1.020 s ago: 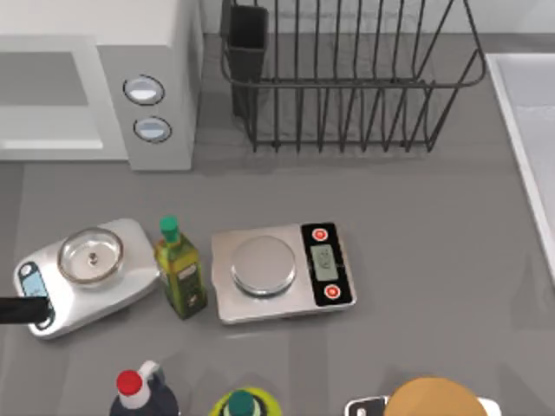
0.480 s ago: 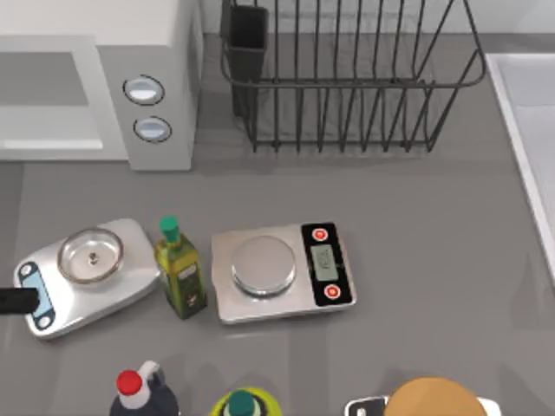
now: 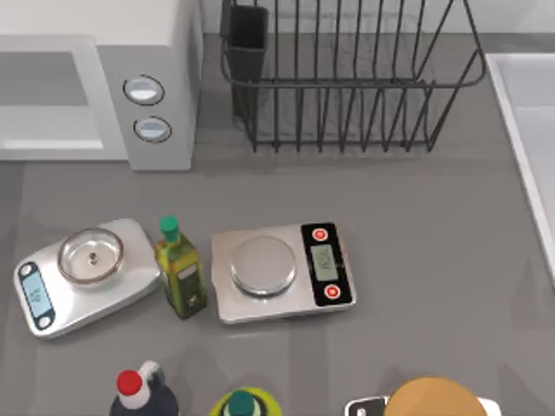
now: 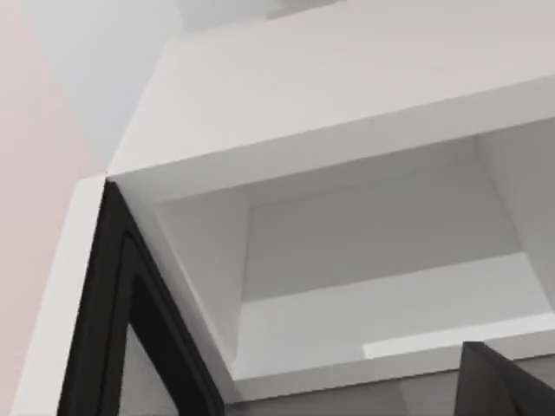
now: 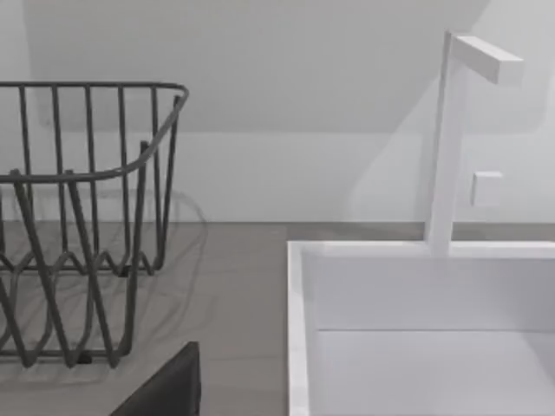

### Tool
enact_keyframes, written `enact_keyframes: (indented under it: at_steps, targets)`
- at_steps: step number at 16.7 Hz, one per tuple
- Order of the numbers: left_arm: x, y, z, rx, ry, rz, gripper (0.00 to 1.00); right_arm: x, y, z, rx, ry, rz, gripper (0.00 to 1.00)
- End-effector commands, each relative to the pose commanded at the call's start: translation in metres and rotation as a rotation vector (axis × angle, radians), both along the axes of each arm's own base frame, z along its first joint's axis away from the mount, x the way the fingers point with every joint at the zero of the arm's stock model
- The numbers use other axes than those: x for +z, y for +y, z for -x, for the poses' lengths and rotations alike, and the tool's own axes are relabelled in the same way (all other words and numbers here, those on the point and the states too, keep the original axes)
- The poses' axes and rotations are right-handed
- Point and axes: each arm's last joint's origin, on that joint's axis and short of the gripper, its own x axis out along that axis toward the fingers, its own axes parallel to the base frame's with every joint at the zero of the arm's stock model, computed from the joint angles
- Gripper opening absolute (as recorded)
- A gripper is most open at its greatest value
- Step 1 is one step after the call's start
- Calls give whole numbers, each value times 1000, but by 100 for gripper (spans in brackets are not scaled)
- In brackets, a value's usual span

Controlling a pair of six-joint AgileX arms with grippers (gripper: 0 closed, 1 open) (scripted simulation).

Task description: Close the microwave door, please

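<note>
Top view: the grey surface [image 3: 416, 225] carries the microwave [image 3: 95, 26] at its far left corner. Its front faces the near edge, and its grey knob panel [image 3: 147, 108] lies on the side toward the wire dish rack [image 3: 347, 78].

In the left wrist view the left gripper [image 4: 507, 381] shows as a dark tip low in front of the open cavity [image 4: 364, 260]. Whether that gripper is spread or pressed together cannot be told. The cavity lies straight ahead of it and close.

The microwave door [image 4: 104, 321] stands upright and swung open, off to one side of the gripper, across the cavity mouth from it. It is hinged at the cavity's vertical edge with its long axis vertical. Its black inner frame turns toward the cavity and its white outer frame faces away.

In the right wrist view the right gripper [image 5: 165, 390] is a dark tip above the surface, with the dish rack to one side ahead and the white sink [image 5: 416, 329] to the other. Its state cannot be told either.

The strip of surface in front of the microwave is bare. Nearer the front edge sit a square silver scale [image 3: 282, 273], a rounded white scale [image 3: 82, 273] and, between them, a green-capped oil bottle [image 3: 178, 273].
</note>
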Motion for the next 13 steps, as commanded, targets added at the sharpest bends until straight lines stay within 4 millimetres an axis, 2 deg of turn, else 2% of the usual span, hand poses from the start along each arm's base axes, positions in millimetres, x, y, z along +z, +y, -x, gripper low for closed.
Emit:
enact_keyframes:
  at_steps: [2,5,7,9,11,13]
  targets:
    - [20,27,-20,17,112,-47,0,0,0,0,0,0,0,100]
    - [34,87,-52,41,290,-41,0,0,0,0,0,0,0,100]
    - [31,135,-66,50,392,8,0,0,0,0,0,0,0,100]
    - [20,179,-71,52,471,77,0,0,0,0,0,0,0,100]
    - [7,215,-69,52,527,148,0,0,0,0,0,0,0,100]
    - [-2,240,-63,52,560,205,0,0,0,0,0,0,0,100]
